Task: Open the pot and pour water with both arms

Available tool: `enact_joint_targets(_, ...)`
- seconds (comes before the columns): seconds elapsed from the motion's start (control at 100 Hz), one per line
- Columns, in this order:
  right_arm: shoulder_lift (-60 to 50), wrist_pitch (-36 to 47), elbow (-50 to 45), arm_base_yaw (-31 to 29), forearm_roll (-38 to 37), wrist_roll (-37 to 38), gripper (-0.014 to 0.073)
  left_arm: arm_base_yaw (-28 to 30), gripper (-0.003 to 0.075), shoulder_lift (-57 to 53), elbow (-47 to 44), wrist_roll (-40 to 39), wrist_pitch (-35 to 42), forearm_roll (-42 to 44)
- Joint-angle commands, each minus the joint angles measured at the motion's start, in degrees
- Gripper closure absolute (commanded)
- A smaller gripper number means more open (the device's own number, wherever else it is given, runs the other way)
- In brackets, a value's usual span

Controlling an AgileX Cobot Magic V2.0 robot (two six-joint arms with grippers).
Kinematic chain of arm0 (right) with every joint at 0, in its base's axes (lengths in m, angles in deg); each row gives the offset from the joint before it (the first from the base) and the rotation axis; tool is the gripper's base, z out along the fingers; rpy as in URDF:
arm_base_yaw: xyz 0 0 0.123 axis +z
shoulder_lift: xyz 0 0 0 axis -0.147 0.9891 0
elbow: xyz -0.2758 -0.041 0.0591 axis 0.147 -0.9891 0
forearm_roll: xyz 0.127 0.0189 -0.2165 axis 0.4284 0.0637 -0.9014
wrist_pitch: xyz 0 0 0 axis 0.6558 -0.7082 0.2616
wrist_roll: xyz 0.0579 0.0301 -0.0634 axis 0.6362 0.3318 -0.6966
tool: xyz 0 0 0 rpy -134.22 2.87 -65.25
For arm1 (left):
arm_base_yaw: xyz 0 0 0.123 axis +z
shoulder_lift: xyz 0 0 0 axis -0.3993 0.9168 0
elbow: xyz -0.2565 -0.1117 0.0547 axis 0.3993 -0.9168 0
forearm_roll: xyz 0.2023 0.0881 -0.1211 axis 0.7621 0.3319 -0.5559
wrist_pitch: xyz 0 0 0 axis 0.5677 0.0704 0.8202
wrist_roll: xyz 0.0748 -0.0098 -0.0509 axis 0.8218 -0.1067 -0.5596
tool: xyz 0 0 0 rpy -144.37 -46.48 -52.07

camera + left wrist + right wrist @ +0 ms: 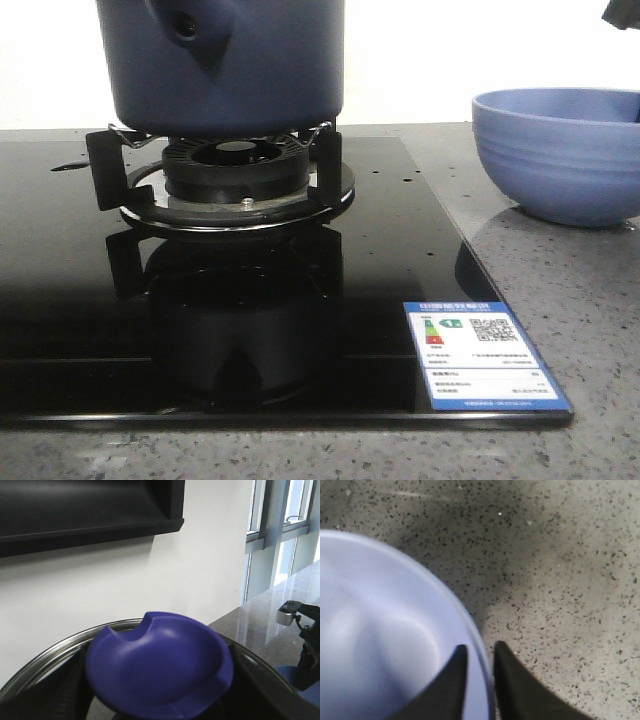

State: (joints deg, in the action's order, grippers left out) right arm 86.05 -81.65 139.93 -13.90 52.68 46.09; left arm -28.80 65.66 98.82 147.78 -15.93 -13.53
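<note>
- The pot (225,65), dark navy and matte, sits on the black metal supports of the gas burner (236,165), its handle stub with the round hole facing the front camera.
- The burner stands on a glossy black glass hob (120,330), which mirrors it; a blue-and-white energy label (482,355) is stuck at the hob's near right corner.
- A lighter blue ribbed bowl (560,150) stands on the speckled grey counter (590,310) to the right of the hob, well apart from the pot.
- In the left wrist view a blue knob (159,665) with a notch in its edge fills the lower middle, set on a lid (60,647) with a shiny metal rim. The left gripper's fingers are visible on either side of it, and they appear closed on the knob.
- The right gripper (480,670) has its two dark fingers nearly together, one inside the bowl (380,630) and one outside, with the rim between them; they appear clamped on it.
- Behind the lid are a white wall, a dark cabinet (85,510) and windows.
</note>
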Motion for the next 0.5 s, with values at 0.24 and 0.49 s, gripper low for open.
enact_joint_targets(0.24,-7.89,-0.55,5.17,-0.39,0.5,-0.89,0.0215,-3.1,0.0282,-1.34,1.83,-0.55,-1.42,-4.72)
enact_joint_targets(0.49,-18.33,-0.07,5.61,-0.39,1.13,-0.89,0.0215,-7.98,0.0282,3.2,1.83,0.15,-0.59,-4.8)
